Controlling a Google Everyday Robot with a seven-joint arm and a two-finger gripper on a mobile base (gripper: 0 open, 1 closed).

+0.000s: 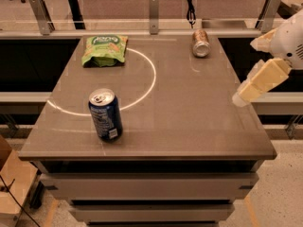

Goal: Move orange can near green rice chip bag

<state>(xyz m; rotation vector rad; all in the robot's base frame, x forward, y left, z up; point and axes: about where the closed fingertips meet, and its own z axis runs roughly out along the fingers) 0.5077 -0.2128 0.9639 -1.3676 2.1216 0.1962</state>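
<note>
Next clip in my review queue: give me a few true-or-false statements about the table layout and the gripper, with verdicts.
1. The orange can touches the green rice chip bag. False: they are well apart, the can at the far right and the bag at the far left.
2. The blue can stands upright on the near left of the table. True.
3. The gripper holds the orange can. False: it hangs by the table's right edge, away from the can.
4. The bag lies flat. True.

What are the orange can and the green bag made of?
Orange can: looks like metal, shiny coppery side, silver end. Green rice chip bag: probably thin plastic film, crinkled and glossy. The gripper hangs beside the table, at right.
</note>
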